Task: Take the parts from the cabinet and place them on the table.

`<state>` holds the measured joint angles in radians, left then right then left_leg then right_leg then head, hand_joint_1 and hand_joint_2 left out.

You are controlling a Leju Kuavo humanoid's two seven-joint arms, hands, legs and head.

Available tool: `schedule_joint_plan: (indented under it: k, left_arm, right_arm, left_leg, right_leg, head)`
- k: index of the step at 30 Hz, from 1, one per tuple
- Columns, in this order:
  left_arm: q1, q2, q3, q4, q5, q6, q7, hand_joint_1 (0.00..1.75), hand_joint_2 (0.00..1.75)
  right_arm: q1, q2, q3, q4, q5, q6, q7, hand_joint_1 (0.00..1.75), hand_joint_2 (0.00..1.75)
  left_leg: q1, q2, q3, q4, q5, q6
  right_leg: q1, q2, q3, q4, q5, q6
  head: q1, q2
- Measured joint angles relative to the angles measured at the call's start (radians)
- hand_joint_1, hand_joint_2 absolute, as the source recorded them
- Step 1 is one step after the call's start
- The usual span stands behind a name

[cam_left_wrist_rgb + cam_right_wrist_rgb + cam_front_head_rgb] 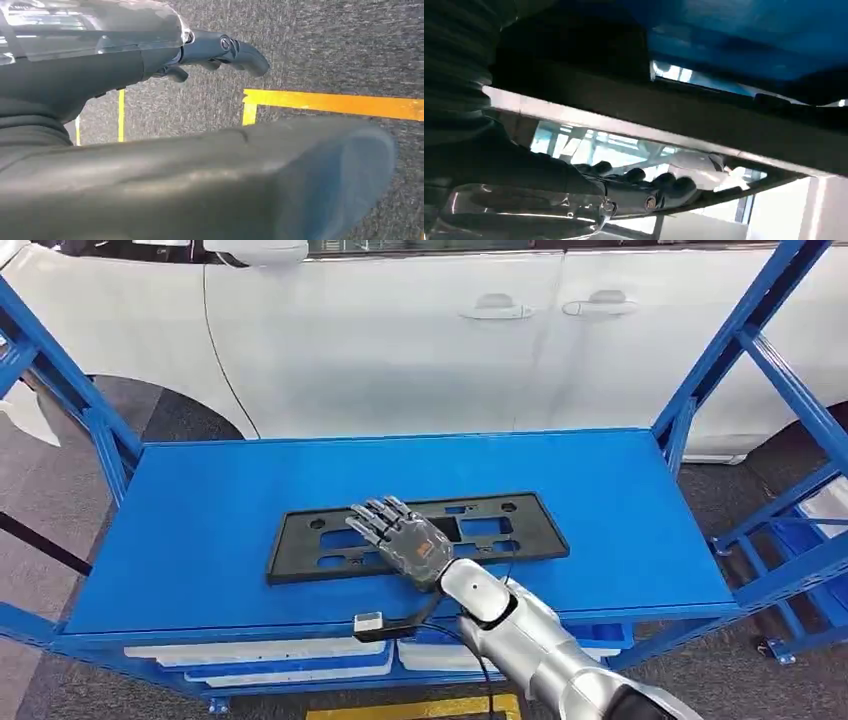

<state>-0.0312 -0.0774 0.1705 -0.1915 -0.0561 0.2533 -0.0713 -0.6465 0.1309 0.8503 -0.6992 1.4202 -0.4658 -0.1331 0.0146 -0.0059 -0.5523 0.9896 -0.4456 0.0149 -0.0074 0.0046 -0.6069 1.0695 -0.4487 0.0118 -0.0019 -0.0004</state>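
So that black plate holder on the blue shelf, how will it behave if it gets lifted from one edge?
The black plate holder looks thin and full of cutouts, so probably light and somewhat flexible. Lying flat on the blue shelf, it likely slides rather than rolls. The right hand rests over it.

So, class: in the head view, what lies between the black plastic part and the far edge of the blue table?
Nothing. In the head view, the stretch of blue table between the black plastic part and the far edge is bare.
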Motion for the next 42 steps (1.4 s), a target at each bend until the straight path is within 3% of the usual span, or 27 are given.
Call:
schedule_joint_plan:
  k: [1,5,6,8,10,11,12,13,14,15,16,17,20,22,23,25,26,27,28,30,31,32,35,37,38,41,42]
  left_arm:
    - [0.0,0.0,0.0,0.0,0.0,0.0,0.0,0.0,0.0]
    - [0.0,0.0,0.0,0.0,0.0,0.0,-0.003,0.0,0.0]
    - [0.0,0.0,0.0,0.0,0.0,0.0,-0.005,0.0,0.0]
    - [-0.001,0.001,0.0,0.0,0.0,-0.002,-0.007,0.0,0.0]
    - [-0.001,0.002,0.0,0.0,0.0,-0.003,-0.013,0.0,0.0]
    - [0.001,0.002,0.0,0.0,0.0,-0.004,-0.016,0.0,0.0]
    - [0.003,0.002,0.0,0.0,0.0,-0.005,-0.018,0.0,0.0]
    - [0.004,0.003,0.0,0.0,0.0,-0.006,-0.018,0.0,0.0]
    - [0.004,0.004,0.0,0.0,0.0,-0.006,-0.018,0.0,0.0]
    - [0.002,0.005,0.0,0.0,-0.001,-0.006,-0.018,0.0,0.0]
    - [0.002,0.005,0.0,0.0,-0.003,-0.006,-0.019,0.0,0.0]
    - [-0.001,0.005,0.0,0.0,-0.006,-0.007,-0.019,0.0,0.0]
    - [0.0,0.005,0.0,0.0,-0.011,-0.008,-0.019,0.0,0.0]
    - [0.0,0.005,0.0,0.0,-0.014,-0.01,-0.019,0.0,0.0]
    - [-0.001,0.006,0.0,0.0,-0.014,-0.01,-0.021,0.0,0.0]
    - [-0.001,0.006,0.0,0.0,-0.014,-0.011,-0.025,0.0,0.0]
    - [0.0,0.006,0.0,0.0,-0.014,-0.011,-0.027,0.0,0.0]
    - [0.001,0.006,0.0,0.0,-0.014,-0.011,-0.028,0.0,0.0]
    - [0.002,0.006,0.0,0.0,-0.014,-0.013,-0.029,0.0,0.0]
    - [0.001,0.006,0.0,0.0,-0.014,-0.016,-0.035,0.0,0.0]
    - [0.0,0.006,0.0,0.0,-0.015,-0.018,-0.037,0.0,0.0]
    - [0.0,0.006,0.0,0.0,-0.016,-0.019,-0.037,0.0,0.0]
    - [-0.002,0.006,0.0,0.0,-0.016,-0.021,-0.038,0.0,0.0]
    - [-0.002,0.007,0.0,0.0,-0.017,-0.025,-0.044,0.0,0.0]
    - [-0.002,0.007,0.0,0.0,-0.017,-0.028,-0.05,0.0,0.0]
    - [0.0,0.006,0.0,0.0,-0.018,-0.041,-0.068,0.0,0.0]
    - [0.001,0.006,0.0,0.0,-0.019,-0.043,-0.073,0.0,0.0]
  right_arm:
    - [-0.008,0.002,0.002,0.012,0.001,0.0,0.0,0.0,1.75]
    - [-0.034,0.016,0.014,0.045,0.012,0.025,0.003,0.0,1.75]
    - [-0.044,0.02,0.018,0.053,0.016,0.035,0.004,0.0,1.75]
    - [-0.069,0.033,0.029,0.08,0.021,0.057,0.009,0.0,1.75]
    - [-0.086,0.042,0.038,0.113,0.022,0.077,0.014,0.0,1.75]
    - [-0.095,0.046,0.042,0.127,0.022,0.086,0.016,0.0,1.75]
    - [-0.105,0.05,0.045,0.143,0.022,0.095,0.019,0.0,1.75]
    - [-0.117,0.053,0.049,0.158,0.022,0.106,0.026,0.0,1.75]
    - [-0.129,0.057,0.052,0.173,0.022,0.12,0.032,1.03,1.75]
    - [-0.142,0.059,0.054,0.186,0.022,0.133,0.038,1.75,1.75]
    - [-0.153,0.06,0.055,0.197,0.019,0.148,0.044,1.75,1.75]
    - [-0.159,0.059,0.055,0.211,0.014,0.158,0.048,1.75,1.75]
    - [-0.167,0.059,0.055,0.238,-0.004,0.167,0.047,1.75,1.75]
    - [-0.173,0.058,0.055,0.253,-0.01,0.171,0.046,1.75,1.75]
    - [-0.175,0.058,0.055,0.259,-0.014,0.171,0.045,1.75,1.75]
    - [-0.177,0.058,0.055,0.267,-0.021,0.171,0.043,1.75,1.75]
    - [-0.177,0.058,0.055,0.271,-0.025,0.171,0.043,1.75,1.75]
    - [-0.177,0.058,0.055,0.275,-0.026,0.171,0.042,1.75,1.75]
    - [-0.177,0.058,0.055,0.276,-0.027,0.171,0.042,1.75,1.75]
    - [-0.182,0.058,0.054,0.278,-0.028,0.171,0.04,1.75,1.75]
    - [-0.184,0.058,0.054,0.279,-0.029,0.172,0.04,1.75,1.75]
    - [-0.186,0.058,0.054,0.281,-0.031,0.174,0.04,1.75,1.75]
    - [-0.187,0.059,0.054,0.283,-0.035,0.174,0.037,1.75,1.75]
    - [-0.189,0.065,0.054,0.283,-0.038,0.171,0.038,1.75,1.75]
    - [-0.19,0.066,0.053,0.285,-0.038,0.168,0.039,1.75,1.75]
    - [-0.189,0.066,0.052,0.289,-0.039,0.161,0.04,1.75,1.75]
    - [-0.188,0.066,0.052,0.29,-0.039,0.161,0.04,1.75,1.75]
  left_leg:
    - [-0.001,-0.001,-0.001,0.0,-0.002,-0.004]
    - [-0.004,0.0,0.0,-0.003,-0.003,-0.03]
    - [-0.002,0.0,-0.002,0.003,-0.01,-0.035]
    - [-0.002,0.0,-0.04,0.094,-0.07,-0.043]
    - [0.0,0.0,-0.123,0.268,-0.148,-0.05]
    - [0.0,0.0,-0.15,0.325,-0.161,-0.051]
    - [0.0,0.0,-0.152,0.328,-0.147,-0.051]
    - [0.0,0.0,-0.133,0.283,-0.114,-0.049]
    - [0.0,0.0,-0.09,0.196,-0.065,-0.047]
    - [0.0,0.001,-0.037,0.089,-0.018,-0.042]
    - [0.0,0.001,0.002,0.006,-0.003,-0.036]
    - [-0.007,0.001,0.006,-0.001,-0.008,-0.029]
    - [-0.01,0.0,0.004,0.001,-0.002,-0.014]
    - [0.001,0.004,0.006,-0.011,0.009,0.001]
    - [0.001,0.005,0.002,-0.011,0.01,0.005]
    - [-0.001,0.005,-0.003,-0.011,0.012,0.008]
    - [-0.002,0.005,-0.004,-0.01,0.012,0.008]
    - [-0.002,0.005,-0.004,-0.01,0.012,0.008]
    - [-0.002,0.005,-0.002,-0.01,0.011,0.007]
    - [-0.002,0.004,0.003,-0.009,0.01,0.004]
    - [-0.003,0.003,0.004,-0.009,0.008,0.002]
    - [-0.009,0.003,0.002,-0.006,0.006,-0.003]
    - [-0.005,0.002,0.002,-0.011,0.009,-0.02]
    - [-0.004,0.002,-0.001,0.001,-0.002,-0.03]
    - [-0.005,0.002,-0.018,0.039,-0.032,-0.033]
    - [0.0,0.003,-0.135,0.295,-0.15,-0.046]
    - [0.0,0.003,-0.153,0.33,-0.152,-0.048]
  right_leg:
    - [0.002,-0.001,0.026,-0.062,0.004,-0.007]
    - [0.01,0.003,0.027,-0.071,0.006,-0.024]
    - [0.002,0.002,0.032,-0.083,0.012,-0.033]
    - [0.002,0.0,0.034,-0.086,0.014,-0.041]
    - [0.004,-0.001,0.032,-0.085,0.013,-0.043]
    - [0.005,-0.001,0.032,-0.084,0.013,-0.043]
    - [0.005,-0.001,0.033,-0.084,0.013,-0.043]
    - [0.005,0.0,0.035,-0.083,0.012,-0.043]
    - [0.005,0.001,0.038,-0.082,0.011,-0.042]
    - [0.005,0.001,0.04,-0.081,0.01,-0.039]
    - [0.005,0.001,0.041,-0.078,0.007,-0.035]
    - [0.012,0.002,0.039,-0.076,0.006,-0.029]
    - [0.009,0.002,0.04,-0.082,0.013,-0.014]
    - [0.008,0.001,0.03,-0.058,-0.009,-0.001]
    - [0.007,0.0,0.005,-0.005,-0.046,0.003]
    - [0.003,0.0,-0.074,0.162,-0.125,0.01]
    - [0.002,0.0,-0.11,0.237,-0.147,0.011]
    - [0.001,0.0,-0.119,0.254,-0.14,0.012]
    - [0.001,0.0,-0.104,0.222,-0.111,0.011]
    - [0.001,0.0,-0.013,0.037,-0.017,0.002]
    - [0.002,0.0,0.033,-0.053,0.015,-0.004]
    - [0.008,0.0,0.043,-0.08,0.003,-0.008]
    - [0.014,0.0,0.038,-0.079,0.008,-0.019]
    - [0.002,-0.004,0.045,-0.095,0.018,-0.032]
    - [0.001,-0.005,0.045,-0.096,0.019,-0.038]
    - [0.003,-0.005,0.039,-0.095,0.02,-0.041]
    - [0.003,-0.005,0.04,-0.095,0.019,-0.041]
  head:
    - [0.0,0.0]
    - [0.0,0.0]
    - [0.0,0.0]
    - [-0.001,0.0]
    - [-0.001,0.0]
    - [0.0,0.0]
    - [0.0,0.0]
    - [0.0,0.0]
    - [0.0,0.0]
    - [0.0,0.0]
    - [0.0,0.0]
    - [0.0,0.0]
    - [0.0,0.0]
    - [0.0,0.0]
    - [0.0,0.0]
    - [0.0,0.0]
    - [0.0,0.0]
    - [0.0,0.0]
    - [0.0,0.0]
    - [0.0,0.0]
    - [0.0,0.0]
    - [0.0,0.0]
    - [0.0,0.0]
    - [0.0,0.0]
    - [-0.001,0.0]
    - [-0.001,0.0]
    - [-0.001,0.0]
